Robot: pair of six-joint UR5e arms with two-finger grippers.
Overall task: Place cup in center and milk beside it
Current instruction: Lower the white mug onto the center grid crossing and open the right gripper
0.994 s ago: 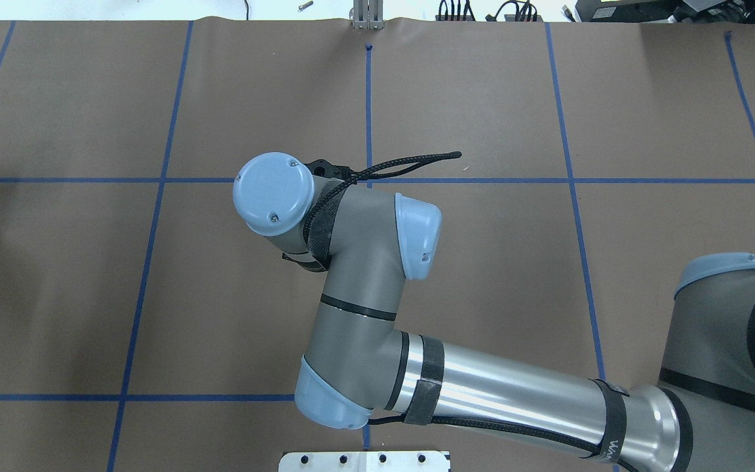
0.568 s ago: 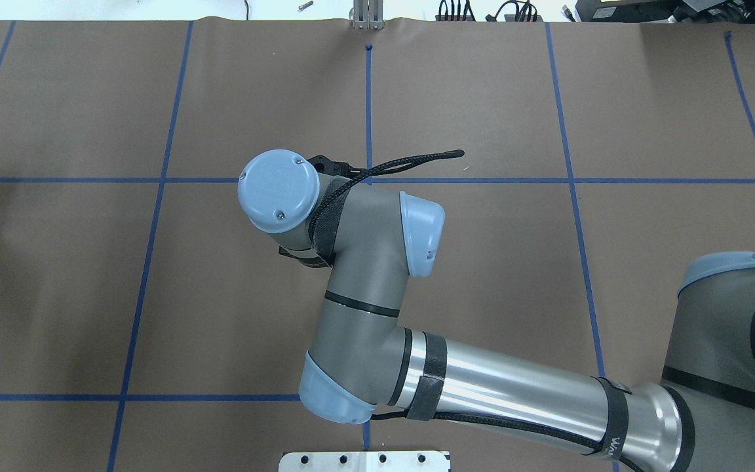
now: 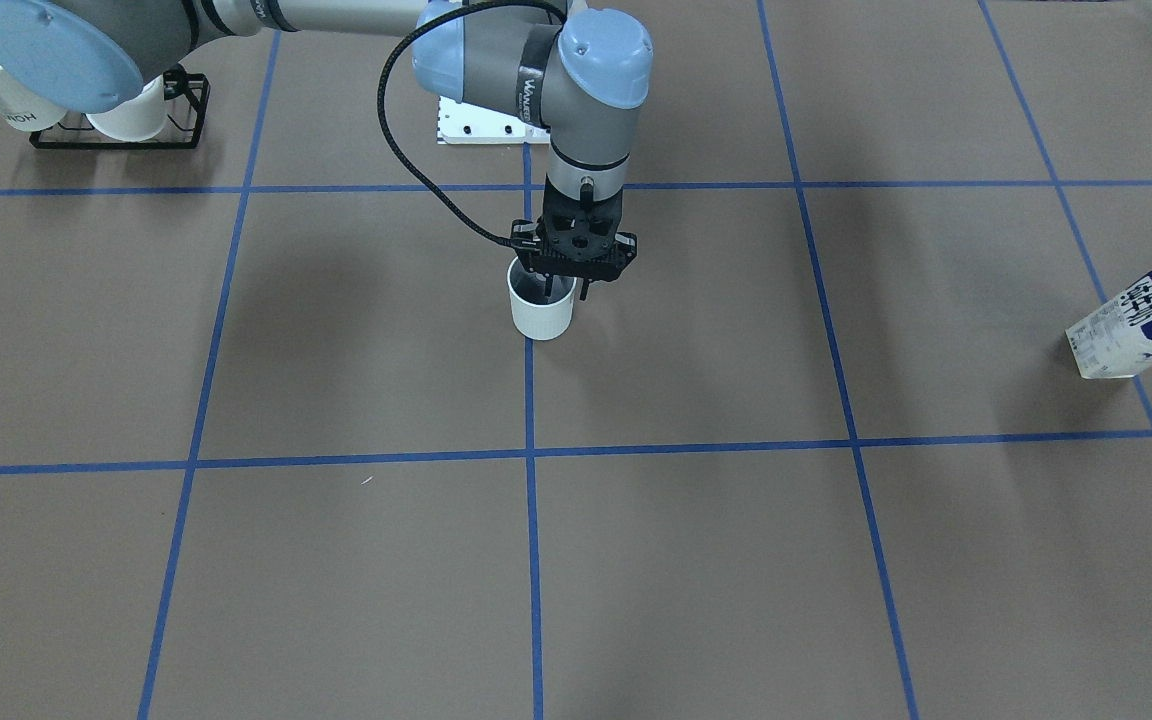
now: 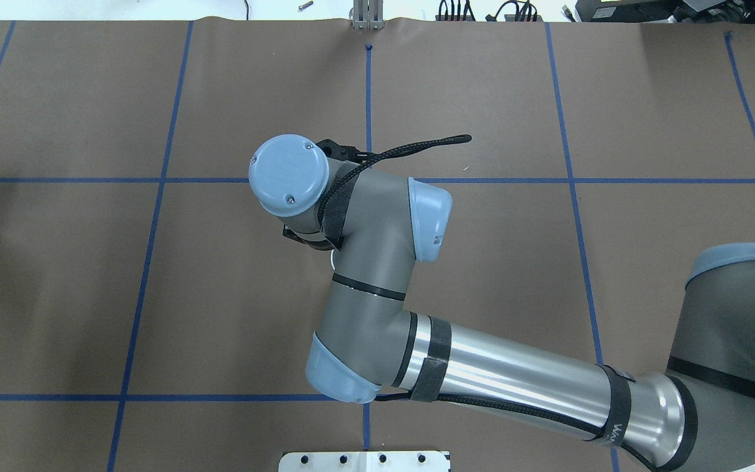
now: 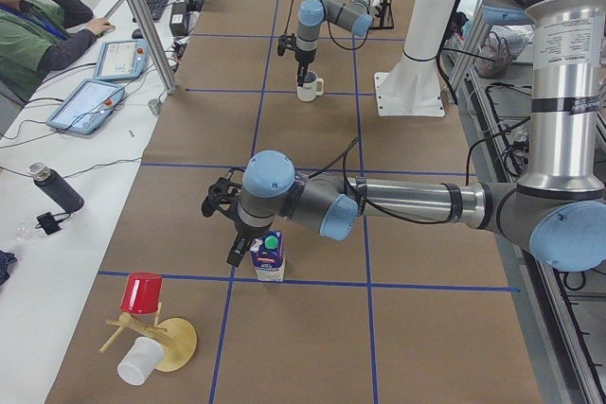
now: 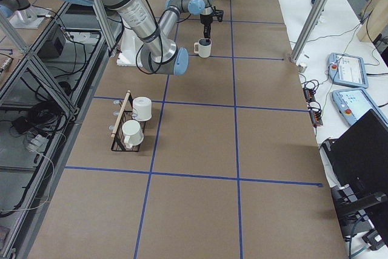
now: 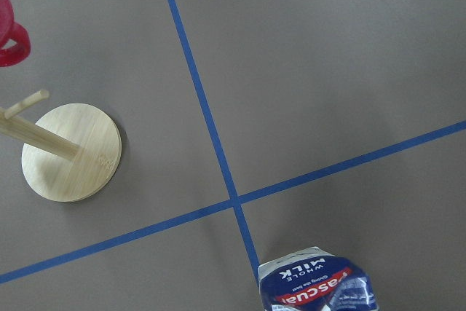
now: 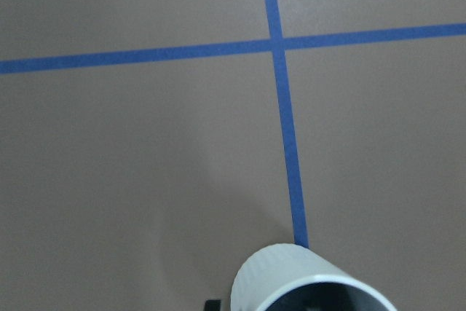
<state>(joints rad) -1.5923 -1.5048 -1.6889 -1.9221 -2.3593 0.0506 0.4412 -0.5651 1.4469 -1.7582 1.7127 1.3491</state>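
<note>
So, over the last second the right wrist had crept away from the robot's base and a touch right in the overhead view: a small trim, not a big carry. The right gripper (image 3: 568, 292) was loosening on the cup (image 3: 541, 312), with one finger down inside it and the other outside the wall. The cup sat on the blue tape line (image 8: 290, 151) in the center (image 3: 496, 390), short of the crossing farther out. I couldn't tell if its base was on the paper or just above it. My read was that the cup leg was nearly done. The drift looked like final positioning, with the let-go already under way. The milk (image 3: 1141, 315) stood upright at the far left end of the table, well apart from the cup, so that leg hadn't started. The left gripper (image 5: 239, 251) hung just beside the carton. Only the side camera showed it, but it was open, not gripping. The left wrist view caught just the carton's top at its bottom edge. The next move called for a clean end to the release without tipping the cup. The right arm then had to clear out so the milk could come in beside it.
</note>
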